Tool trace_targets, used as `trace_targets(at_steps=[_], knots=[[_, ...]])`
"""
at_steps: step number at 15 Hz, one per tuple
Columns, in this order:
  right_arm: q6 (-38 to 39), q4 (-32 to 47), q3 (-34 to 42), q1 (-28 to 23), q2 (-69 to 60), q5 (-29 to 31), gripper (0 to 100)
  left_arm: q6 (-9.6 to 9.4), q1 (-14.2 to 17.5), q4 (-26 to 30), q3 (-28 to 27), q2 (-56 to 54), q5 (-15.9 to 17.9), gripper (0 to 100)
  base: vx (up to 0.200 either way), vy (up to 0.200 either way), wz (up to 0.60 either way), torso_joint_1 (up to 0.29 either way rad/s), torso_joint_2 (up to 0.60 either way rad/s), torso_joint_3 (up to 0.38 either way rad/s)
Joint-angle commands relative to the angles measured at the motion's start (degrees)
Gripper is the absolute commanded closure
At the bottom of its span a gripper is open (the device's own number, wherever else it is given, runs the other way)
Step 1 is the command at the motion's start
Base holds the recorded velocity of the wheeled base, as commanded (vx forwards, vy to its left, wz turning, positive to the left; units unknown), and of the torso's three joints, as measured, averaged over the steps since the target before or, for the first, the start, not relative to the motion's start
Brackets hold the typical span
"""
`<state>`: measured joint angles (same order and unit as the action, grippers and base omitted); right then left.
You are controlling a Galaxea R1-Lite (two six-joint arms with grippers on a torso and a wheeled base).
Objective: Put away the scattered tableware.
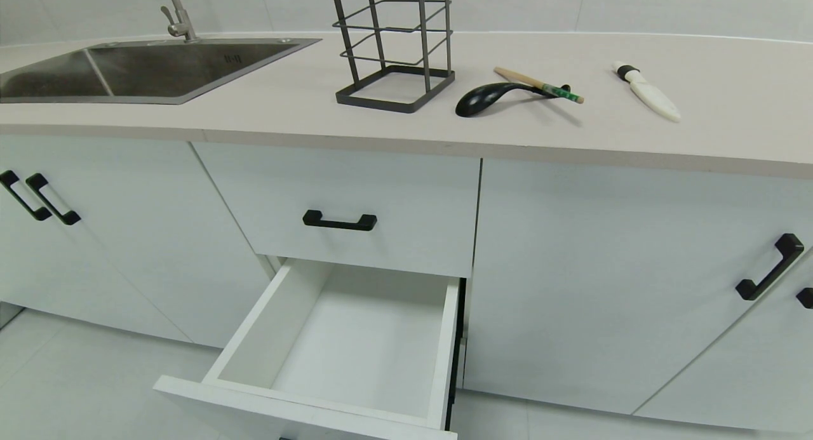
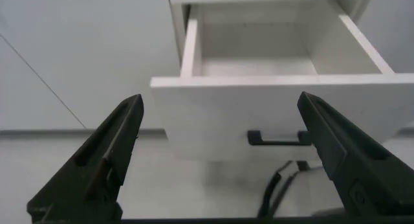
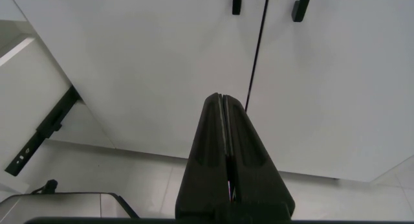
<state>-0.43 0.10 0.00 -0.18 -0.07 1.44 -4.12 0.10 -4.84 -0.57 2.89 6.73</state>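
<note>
On the counter lie a black spoon [image 1: 486, 98], a pair of wooden chopsticks [image 1: 538, 84] resting across its handle, and a white knife [image 1: 648, 93] with a black band to their right. The lower drawer [image 1: 346, 338] stands pulled out and bare inside; the same drawer [image 2: 278, 88] faces the left wrist camera. My left gripper [image 2: 220, 114] hangs open low in front of that drawer, with nothing between its fingers [image 2: 110, 159]. Off to the right, my right gripper [image 3: 223, 107] is shut and holds nothing, close to the white cupboard doors [image 3: 194, 62].
A dark wire rack [image 1: 397, 46] stands on the counter left of the spoon. A steel sink [image 1: 146, 68] with a tap fills the counter's left end. The drawer above the open one is closed, with a black handle [image 1: 340, 221]. White floor tiles lie below.
</note>
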Motion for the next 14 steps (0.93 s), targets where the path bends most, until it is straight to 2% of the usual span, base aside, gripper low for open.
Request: trace_targets(at_steps=[1, 2, 3, 4, 5, 7, 14], knots=[[-0.19, -0.01, 0.0, 0.01, 0.07, -0.03, 100, -1.15, 0.52, -0.17, 0.57, -2.19, -1.54, 0, 0.0, 0.0, 0.0, 0.0, 0.0, 0.0], [-0.28, -0.01, 0.0, 0.01, 0.07, -0.03, 100, -1.07, 0.43, 6.25, 0.4, -1.92, -2.25, 0, 0.0, 0.0, 0.0, 0.0, 0.0, 0.0], [-0.28, -0.01, 0.0, 0.01, 0.07, -0.03, 100, -0.63, 0.43, 3.96, 0.57, -2.36, -2.51, 0, 0.0, 0.0, 0.0, 0.0, 0.0, 0.0], [-0.28, -0.01, 0.0, 0.01, 0.07, -0.03, 100, -0.45, 0.34, 4.4, 0.57, -2.8, -2.6, 0, 0.0, 0.0, 0.0, 0.0, 0.0, 0.0], [-0.28, -0.01, 0.0, 0.01, 0.07, -0.03, 100, 0.52, 0.25, 4.49, 0.49, -2.89, -2.51, 0, 0.0, 0.0, 0.6, -0.002, 0.01, 0.002], [-0.19, -0.01, 0.0, 0.01, 0.07, -0.03, 100, 0.78, 0.25, 4.49, 0.49, -2.89, -2.51, 0, 0.0, 0.0, 0.6, 0.007, 0.0, 0.005], [-0.1, -0.01, 0.0, 0.01, 0.07, 0.06, 100, 1.4, 0.25, 4.66, 0.49, -2.89, -2.69, 0, 0.0, 0.0, 0.0, 0.0, 0.0, 0.0]])
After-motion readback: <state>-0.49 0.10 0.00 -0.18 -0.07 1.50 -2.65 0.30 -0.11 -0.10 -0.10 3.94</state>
